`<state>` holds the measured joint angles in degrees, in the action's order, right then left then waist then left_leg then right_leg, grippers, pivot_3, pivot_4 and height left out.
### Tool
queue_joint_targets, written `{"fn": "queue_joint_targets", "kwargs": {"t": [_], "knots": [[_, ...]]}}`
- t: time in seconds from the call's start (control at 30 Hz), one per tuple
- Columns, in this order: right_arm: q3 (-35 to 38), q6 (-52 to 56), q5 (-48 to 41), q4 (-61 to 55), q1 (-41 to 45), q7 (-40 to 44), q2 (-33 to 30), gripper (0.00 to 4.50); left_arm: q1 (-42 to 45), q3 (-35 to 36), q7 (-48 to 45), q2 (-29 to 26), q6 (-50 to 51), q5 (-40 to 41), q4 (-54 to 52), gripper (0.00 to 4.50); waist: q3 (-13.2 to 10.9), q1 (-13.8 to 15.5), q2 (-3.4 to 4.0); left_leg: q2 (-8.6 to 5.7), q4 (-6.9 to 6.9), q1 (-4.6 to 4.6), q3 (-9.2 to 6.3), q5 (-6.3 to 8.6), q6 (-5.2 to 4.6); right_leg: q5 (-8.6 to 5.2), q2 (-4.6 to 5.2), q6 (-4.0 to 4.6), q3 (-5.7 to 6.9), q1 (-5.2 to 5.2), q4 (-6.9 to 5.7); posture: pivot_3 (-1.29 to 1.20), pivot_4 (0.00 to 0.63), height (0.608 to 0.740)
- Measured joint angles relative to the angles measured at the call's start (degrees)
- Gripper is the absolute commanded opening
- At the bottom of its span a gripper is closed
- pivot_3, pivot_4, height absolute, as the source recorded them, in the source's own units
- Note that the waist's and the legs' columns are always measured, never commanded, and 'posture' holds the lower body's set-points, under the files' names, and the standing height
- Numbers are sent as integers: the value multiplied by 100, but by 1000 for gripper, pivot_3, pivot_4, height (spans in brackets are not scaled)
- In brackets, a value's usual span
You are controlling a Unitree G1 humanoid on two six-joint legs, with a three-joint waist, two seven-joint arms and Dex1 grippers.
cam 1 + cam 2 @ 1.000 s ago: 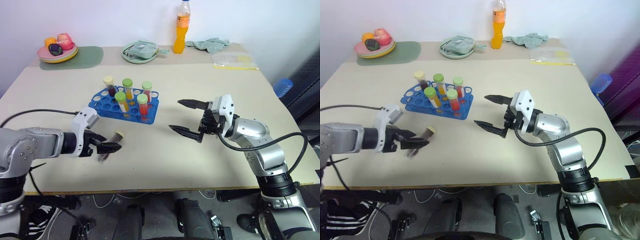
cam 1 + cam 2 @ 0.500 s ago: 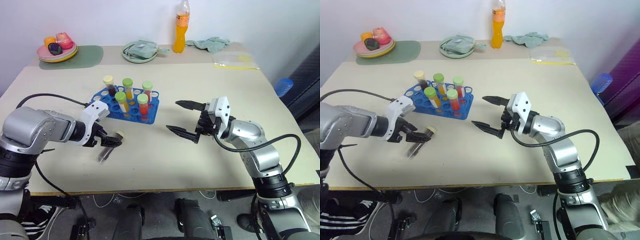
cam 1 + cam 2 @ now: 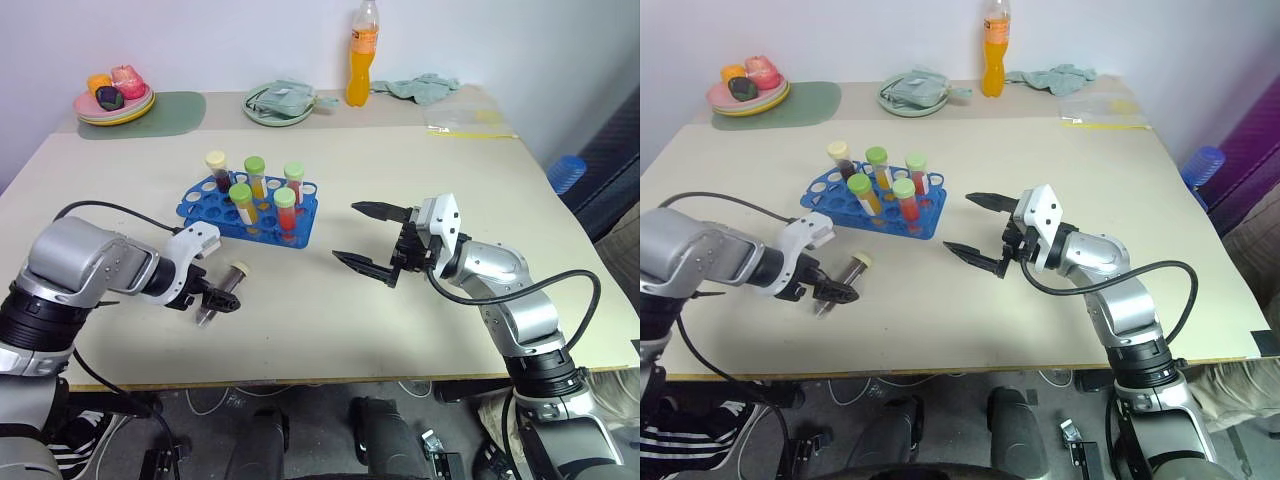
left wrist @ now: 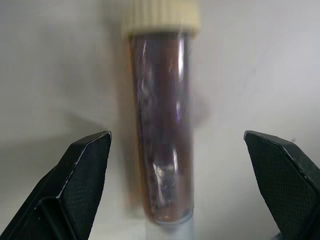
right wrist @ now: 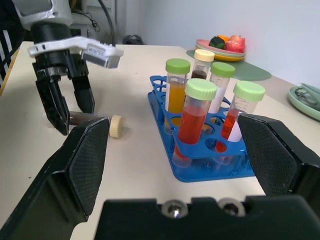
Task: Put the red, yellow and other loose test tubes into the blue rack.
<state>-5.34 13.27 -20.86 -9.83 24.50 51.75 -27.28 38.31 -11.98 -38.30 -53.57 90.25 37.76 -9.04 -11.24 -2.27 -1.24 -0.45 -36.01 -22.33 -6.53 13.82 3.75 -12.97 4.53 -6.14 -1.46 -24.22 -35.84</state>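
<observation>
The beige worktop stands against a pale wall. Along its far edge are a plate of fruit, a green mat, a green dish, an orange drink bottle, a crumpled cloth and a clear bag.

The blue rack sits left of centre and holds five upright capped tubes, one cream-capped and four green-capped, with amber, orange and red contents.

One loose test tube with dark contents and a cream cap lies flat on the worktop, near the rack's front edge.

The left gripper points down over this tube. Its fingers are spread apart, one on each side of the tube, not touching it.

The right gripper hovers above the worktop to the right of the rack. Its fingers are spread wide and hold nothing.
</observation>
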Motion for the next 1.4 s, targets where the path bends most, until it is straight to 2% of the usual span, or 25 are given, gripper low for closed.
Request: {"fn": "queue_joint_targets", "kwargs": {"t": [0.17, 0.2, 0.37, 0.47, 0.57, 0.63, 0.7, 0.77, 0.83, 0.93, 1.03, 1.27, 1.4], "knots": [[0, 0, 17, 0, 1, -15, -3, 4500, -187, 201, 103, 143, 29, -92, 7, 1026, 1, -1, 2, -1, 0, 1, 0, 0, 0, 2, 2, 4, 0, 1, -1, 0, 150, 740], [0, 0, 19, 0, 1, -15, -4, 4500, -216, 225, 120, 151, -4, -113, 8, 799, 3, -1, 4, -1, 0, 1, 0, 0, 0, 2, 2, 4, 0, 1, -2, 0, 150, 740], [1, 0, 32, 0, -1, -15, -17, 4500, -313, 501, 297, 328, -151, -249, 60, 776, 4, 13, 5, -2, -5, 4, -1, 0, 0, 0, 2, 2, 0, 3, -8, 0, 150, 740], [6, 1, 31, -17, -18, -17, -33, 4500, -439, 1214, 890, 745, -570, -575, 21, 776, 1, 14, -1, -1, -8, 3, -3, -1, 2, 2, 2, 4, 0, 2, -10, 0, 150, 740], [30, 8, 30, -36, -120, -19, -78, 4500, -777, 2180, 1401, 991, -842, -789, -607, 776, 2, -27, 0, -1, 2, 1, 2, -1, 2, 12, 7, 0, -1, -2, -5, 0, 150, 740], [98, 9, 26, -28, -149, -5, -124, 4500, -1396, 2971, 1578, 1508, -1218, -749, -1382, 776, 6, -28, 7, -1, 10, 4, 11, -1, 3, 17, 12, -12, -6, -3, 1, 0, 150, 740], [168, 8, 16, -15, -137, 34, -169, 4500, -2000, 3509, 1680, 2252, -1807, -650, -1872, 776, 5, 3, 4, -1, 5, 1, 8, -1, 4, 17, 11, -11, -4, -1, 4, 0, 150, 740], [169, 7, 8, 11, -86, 77, -176, 4500, -2289, 3669, 1926, 2743, -2494, -767, -1980, 776, 3, 39, -6, 0, -2, -1, 2, -3, 7, 18, 6, 3, -1, -1, 5, 0, 150, 740], [163, 3, -2, 108, 39, 136, -166, 4500, -2299, 3761, 2269, 2975, -3751, -1284, -1821, 776, 4, 108, -8, 0, -11, 0, 3, -9, 16, 19, 3, 27, -1, 2, 5, 0, 150, 740], [151, -35, 0, 291, 204, 217, -122, 4500, -2042, 3735, 2413, 3017, -6135, -2067, -1108, 776, 7, 162, -7, 0, -12, 15, 4, -10, 18, 21, 3, 28, -1, 28, 17, 0, 150, 740], [77, -41, 0, 437, 380, 274, -19, 4500, -1538, 3517, 2211, 3153, -7772, -2360, -11, 776, 10, 198, -1, -4, -12, 14, 3, -10, 18, 29, 3, 16, 1, 50, 53, 0, 150, 740], [16, -18, 7, 444, 454, 238, 0, 4500, -830, 3065, 1753, 3319, -10363, -2683, 2798, 776, 10, 148, -1, -10, -3, 4, 4, -7, 12, 50, 9, -28, 1, 45, 73, 0, 150, 740], [36, 16, 22, 335, 314, 145, -68, 4500, -783, 2917, 1545, 3378, -11055, -2719, 3892, 776, 10, 139, -1, -9, -5, 3, 4, -6, 11, 50, 8, -29, 1, 45, 72, 0, 150, 740]]}}
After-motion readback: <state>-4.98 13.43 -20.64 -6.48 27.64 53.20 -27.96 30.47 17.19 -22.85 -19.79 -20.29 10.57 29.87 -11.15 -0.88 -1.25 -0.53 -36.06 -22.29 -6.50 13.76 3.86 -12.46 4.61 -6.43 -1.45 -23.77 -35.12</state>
